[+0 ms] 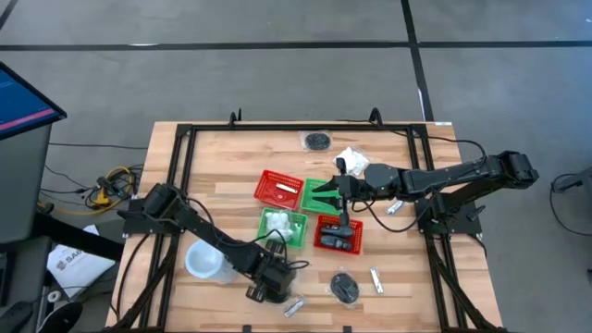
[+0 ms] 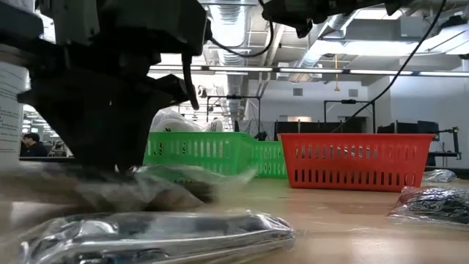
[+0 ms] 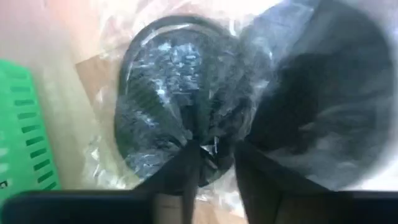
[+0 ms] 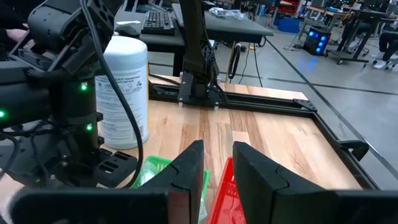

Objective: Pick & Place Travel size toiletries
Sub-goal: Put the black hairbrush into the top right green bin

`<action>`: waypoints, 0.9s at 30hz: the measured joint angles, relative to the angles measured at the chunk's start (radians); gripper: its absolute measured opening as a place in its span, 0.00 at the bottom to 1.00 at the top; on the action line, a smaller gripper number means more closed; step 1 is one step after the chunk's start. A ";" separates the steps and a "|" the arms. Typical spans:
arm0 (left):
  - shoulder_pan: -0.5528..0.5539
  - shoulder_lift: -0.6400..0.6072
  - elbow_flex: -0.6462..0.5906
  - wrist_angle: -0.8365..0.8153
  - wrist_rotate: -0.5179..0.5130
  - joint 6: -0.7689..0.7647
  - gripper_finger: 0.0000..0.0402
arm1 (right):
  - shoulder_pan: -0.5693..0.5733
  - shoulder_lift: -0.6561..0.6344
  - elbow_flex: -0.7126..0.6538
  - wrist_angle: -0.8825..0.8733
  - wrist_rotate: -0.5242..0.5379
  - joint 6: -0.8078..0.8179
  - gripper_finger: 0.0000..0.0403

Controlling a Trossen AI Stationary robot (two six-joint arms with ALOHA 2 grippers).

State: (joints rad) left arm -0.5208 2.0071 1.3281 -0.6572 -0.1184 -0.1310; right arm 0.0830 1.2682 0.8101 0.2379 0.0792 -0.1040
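My left gripper is low at the table's near edge, right of the white cup, closing on a black round bundle in clear wrap. My right gripper hovers over the baskets in the middle of the table, partly open and empty. A green basket holds white packets and a red basket holds dark pieces. Lying loose on the wood are another black bundle, silvery tubes, a white packet and a far black bundle. My left gripper is closing on the black bundle's edge and its clear wrap between the two fingers, coming from above. In the low view the wrap lies on the table under the gripper.
A second red basket and a second green basket stand behind the filled ones. A black frame borders the table. A wrapped tube lies close to the low camera. Bare wood shows on the far left part.
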 joint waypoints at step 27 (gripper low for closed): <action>-0.009 -0.140 -0.001 0.010 -0.125 -0.065 0.00 | 0.000 0.000 0.000 -0.021 0.000 0.000 0.19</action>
State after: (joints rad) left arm -0.5296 1.8676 1.3273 -0.6474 -0.2438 -0.1963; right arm 0.0829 1.2682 0.8101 0.2165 0.0792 -0.1036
